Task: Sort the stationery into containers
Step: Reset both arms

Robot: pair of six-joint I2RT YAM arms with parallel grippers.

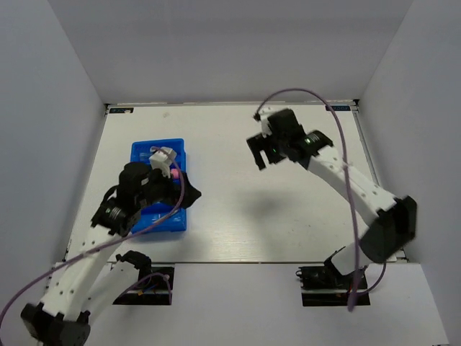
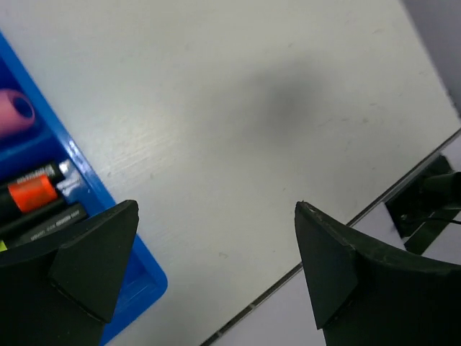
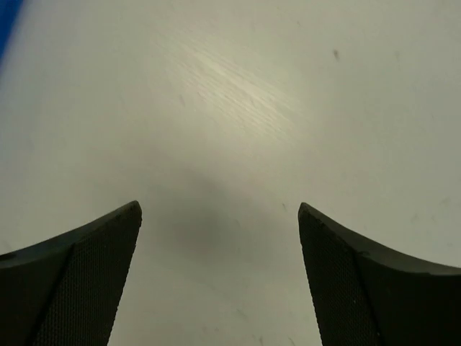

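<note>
Blue tray [image 2: 90,180] holding pink tube [image 2: 16,114], rim under one finger of left gripper [image 2: 216,216], jaws wide, empty, right gripper [image 3: 220,213] likewise, over white table [image 3: 238,86].

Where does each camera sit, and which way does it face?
Top: above and behind the bases, looking down on table, tray, left arm, right arm.
Left wrist: on that arm, looking down past open left gripper at table, tray edge.
Right wrist: on that arm, looking down past open right gripper at table.
Shared: top and left wrist both show tray.

Faint white print on one black highlighter [image 2: 50,222] is too blurred to read.
</note>
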